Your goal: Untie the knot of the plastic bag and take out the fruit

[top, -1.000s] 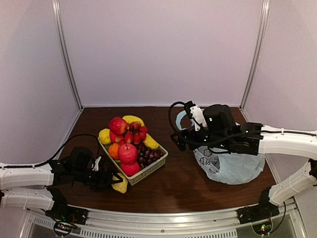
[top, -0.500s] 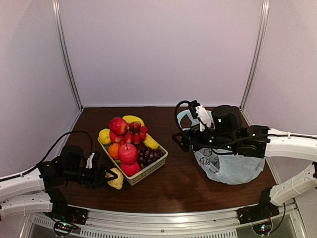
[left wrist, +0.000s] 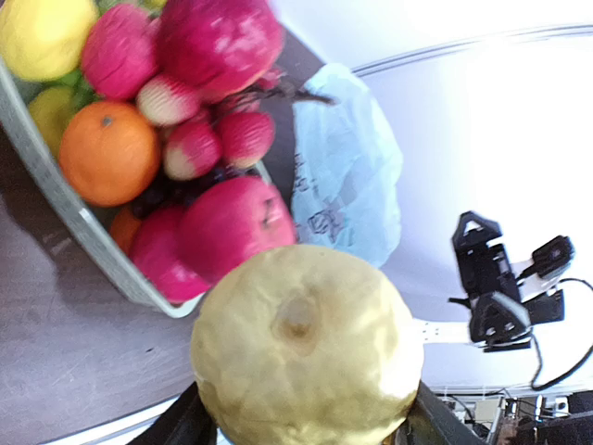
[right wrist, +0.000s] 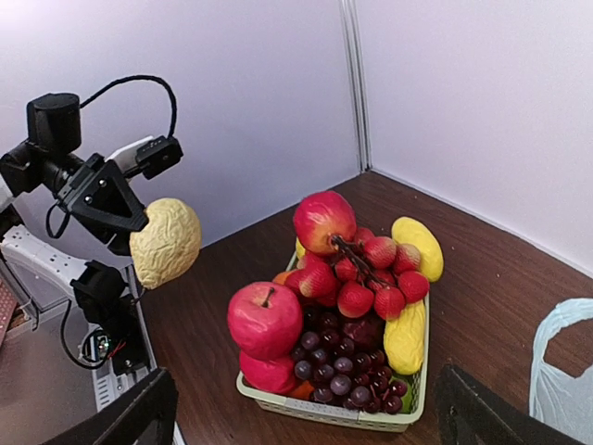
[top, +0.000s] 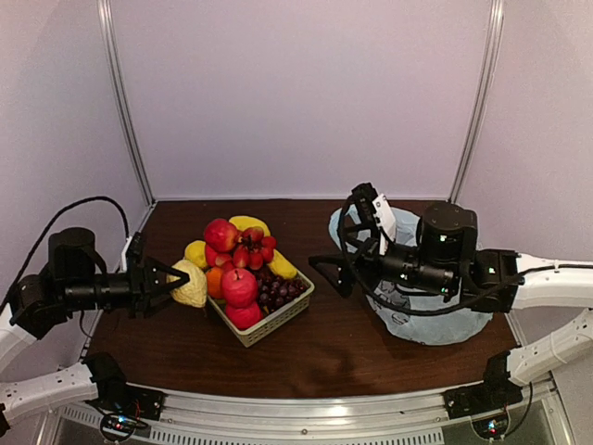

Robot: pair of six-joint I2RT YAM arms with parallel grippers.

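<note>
Left tool (top: 174, 282): raised above the table (top: 334, 348), just left of the basket (top: 269, 326); its jaws are clamped on the lumpy yellow fruit (right wrist: 165, 241).
Lumpy yellow fruit: held clear of the table and pointing toward the basket. From the top it overlaps the basket's left rim. The right wrist view shows it well off to the basket's left and higher than the piled fruit.
Right tool (top: 332, 273): hovers just right of the basket, between it and the plastic bag (top: 435, 320). Its jaws stand wide apart and hold nothing.
Plastic bag: pale blue, with dark print on its side. It sits on the table well to the right of the basket and is not touching it. The right arm crosses over its top.
Knot: cannot tell; the bag's top is mostly hidden. One pale blue handle loop (right wrist: 561, 338) shows on the side facing the basket.
Basket, near side: a red apple (top: 239, 286) lies beside an orange (top: 214, 281), with dark grapes (top: 278, 289) toward the right rim.
Basket, middle: small red fruits (top: 252, 252) are heaped on top, and a curved yellow fruit (top: 283, 266) lies along the right rim.
Basket, far side: a second red apple (top: 220, 234) sits highest, with another yellow fruit (top: 248, 223) behind it.
</note>
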